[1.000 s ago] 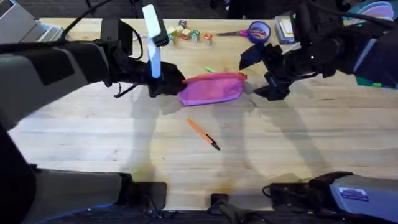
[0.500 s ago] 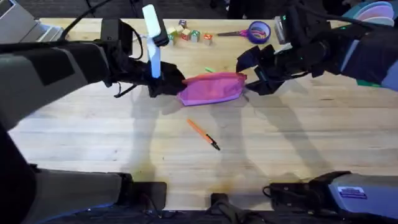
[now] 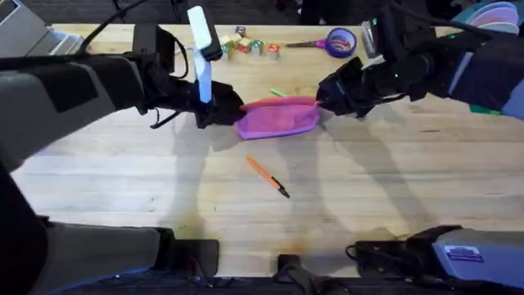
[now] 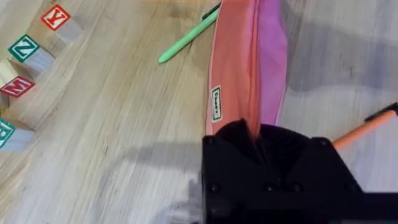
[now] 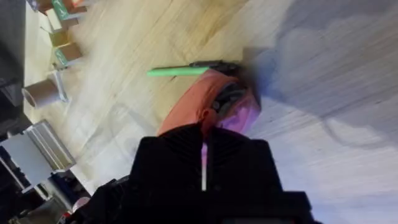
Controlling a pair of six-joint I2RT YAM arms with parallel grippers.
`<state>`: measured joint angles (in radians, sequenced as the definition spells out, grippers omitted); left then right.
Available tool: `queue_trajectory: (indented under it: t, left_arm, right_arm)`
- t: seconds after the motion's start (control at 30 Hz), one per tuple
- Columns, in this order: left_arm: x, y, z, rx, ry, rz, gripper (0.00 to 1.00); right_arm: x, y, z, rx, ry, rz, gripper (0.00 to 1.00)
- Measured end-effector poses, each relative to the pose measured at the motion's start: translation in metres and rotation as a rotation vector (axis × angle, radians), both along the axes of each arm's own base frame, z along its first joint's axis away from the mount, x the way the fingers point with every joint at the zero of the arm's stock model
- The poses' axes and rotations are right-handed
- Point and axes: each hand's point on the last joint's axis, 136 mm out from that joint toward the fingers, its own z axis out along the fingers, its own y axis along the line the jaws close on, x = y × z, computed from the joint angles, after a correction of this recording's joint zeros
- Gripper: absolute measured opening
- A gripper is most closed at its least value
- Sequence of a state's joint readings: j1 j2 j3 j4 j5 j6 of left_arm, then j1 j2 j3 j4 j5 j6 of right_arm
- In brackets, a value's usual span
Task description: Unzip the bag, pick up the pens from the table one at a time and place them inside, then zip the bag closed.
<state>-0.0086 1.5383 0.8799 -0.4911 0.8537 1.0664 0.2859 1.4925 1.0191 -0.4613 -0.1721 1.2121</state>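
Observation:
The pink bag (image 3: 278,117) lies on the table (image 3: 368,188), back of centre, its zipper along the top edge. My left gripper (image 3: 230,111) is shut on the bag's left end; in the left wrist view the pink fabric (image 4: 249,68) runs into the closed black fingers (image 4: 236,155). My right gripper (image 3: 323,100) is shut on the bag's right end (image 5: 214,102), at the zipper's end. The light green pen (image 3: 277,93) (image 5: 177,71) (image 4: 186,38) lies just behind the bag. In front of the bag the orange pen (image 3: 268,176) with a black tip lies loose.
Letter blocks (image 3: 246,45) (image 4: 31,56) and purple-handled scissors (image 3: 336,41) sit along the table's back edge. A clear box (image 3: 377,37) and stacked bowls (image 3: 491,12) are at the back right. Bare wood stretches in front of the orange pen.
My right gripper moved left from beside the bag to its right end and went from open to shut there. The left gripper, bag and pens stayed put.

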Motion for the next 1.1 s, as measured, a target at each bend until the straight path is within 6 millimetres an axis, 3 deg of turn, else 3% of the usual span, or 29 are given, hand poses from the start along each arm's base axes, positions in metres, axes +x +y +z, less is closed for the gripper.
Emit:
queue_trajectory:
  t: [0.33,0.57,0.8,1.1]
  left_arm:
    - [0.000,0.000,0.000,0.000,-0.001,0.000,0.043]
    - [0.000,0.000,0.000,0.000,-0.001,0.000,0.043]
    - [0.000,0.000,0.000,0.001,-0.002,0.000,0.043]
    - [0.000,0.000,0.000,0.001,-0.001,0.000,0.044]
  right_arm:
    - [0.000,0.001,0.003,0.008,-0.007,0.004,0.033]
    - [-0.005,0.003,0.029,0.030,-0.070,0.020,0.032]
    - [-0.007,0.005,0.039,0.041,-0.098,0.035,0.032]
    - [-0.013,0.038,0.045,0.004,-0.168,0.158,0.031]
